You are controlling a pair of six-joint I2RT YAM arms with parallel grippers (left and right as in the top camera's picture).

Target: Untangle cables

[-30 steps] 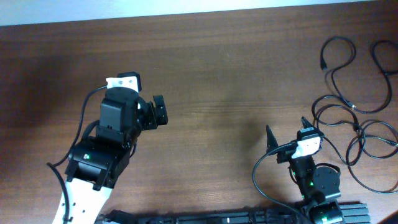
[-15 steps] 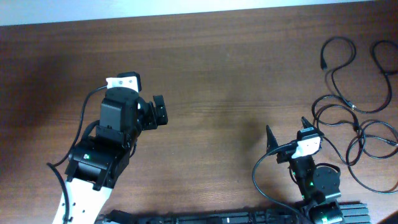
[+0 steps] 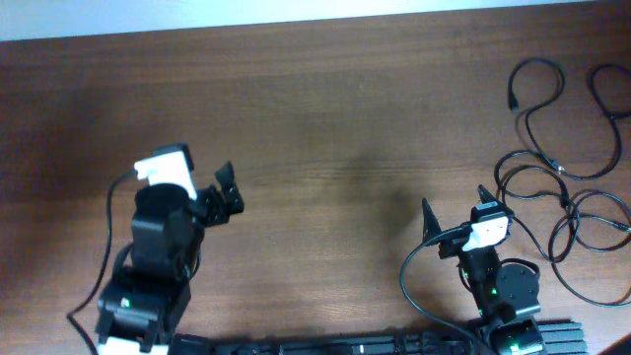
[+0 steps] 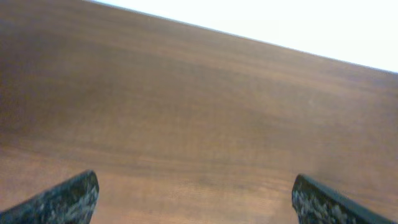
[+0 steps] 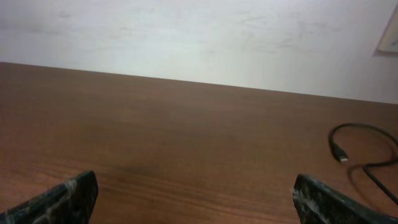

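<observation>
Your cables [image 3: 567, 187] lie looped at the frame's right edge, just right of the right claw [image 3: 455, 205], which is spread and empty. The left claw [image 3: 227, 189], also spread, sits lower left, well apart.

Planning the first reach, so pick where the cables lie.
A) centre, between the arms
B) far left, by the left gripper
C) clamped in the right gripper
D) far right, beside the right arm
D: the cables sprawl in loose loops right of the open right gripper.

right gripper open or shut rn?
Open: the right gripper has its fingertips at opposite frame edges, bare table between them, nothing held.
</observation>
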